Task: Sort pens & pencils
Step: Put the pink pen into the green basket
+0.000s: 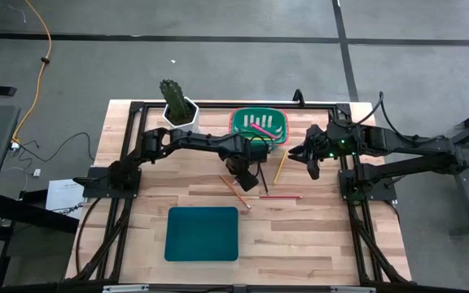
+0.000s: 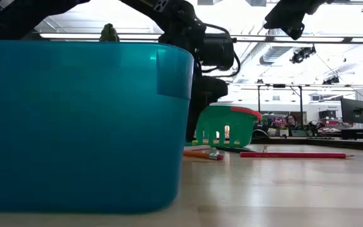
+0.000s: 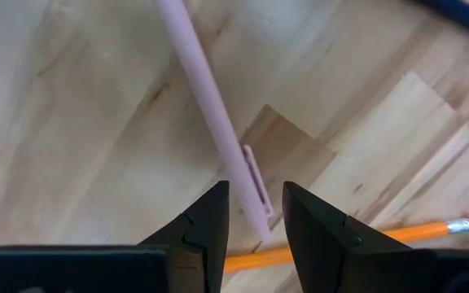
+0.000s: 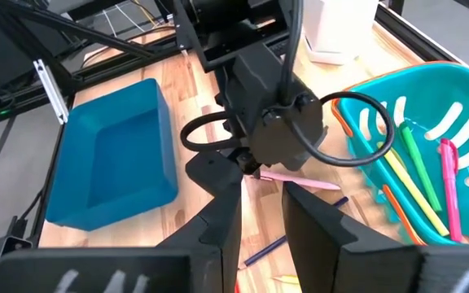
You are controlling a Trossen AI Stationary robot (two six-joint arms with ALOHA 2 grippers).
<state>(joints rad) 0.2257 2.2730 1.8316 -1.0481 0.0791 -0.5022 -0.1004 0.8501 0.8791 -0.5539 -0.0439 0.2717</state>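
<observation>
A pale pink pen [image 3: 210, 106] lies flat on the wood, and my left gripper [image 3: 255, 216] is low over it near the table's middle [image 1: 247, 175]. That gripper is open, with one finger on each side of the pen's clip end and a thin gap on both sides. The pen's free end [image 4: 304, 181] sticks out from under the gripper. An orange pencil [image 3: 397, 236] lies just beyond it. My right gripper [image 4: 259, 216] is open and empty, hovering right of the green basket [image 1: 312, 161]. A red pencil [image 1: 281, 197] and a yellow pencil [image 1: 281, 169] lie between the arms.
The green basket [image 1: 236, 122] at the far middle holds pink, green and yellow sticks [image 4: 418, 163]. A teal tray [image 1: 202, 233] sits near the front edge and fills the left of the low view [image 2: 74, 126]. A potted cactus [image 1: 177, 104] stands far left of the basket. A dark blue stick [image 4: 263, 251] lies on the wood.
</observation>
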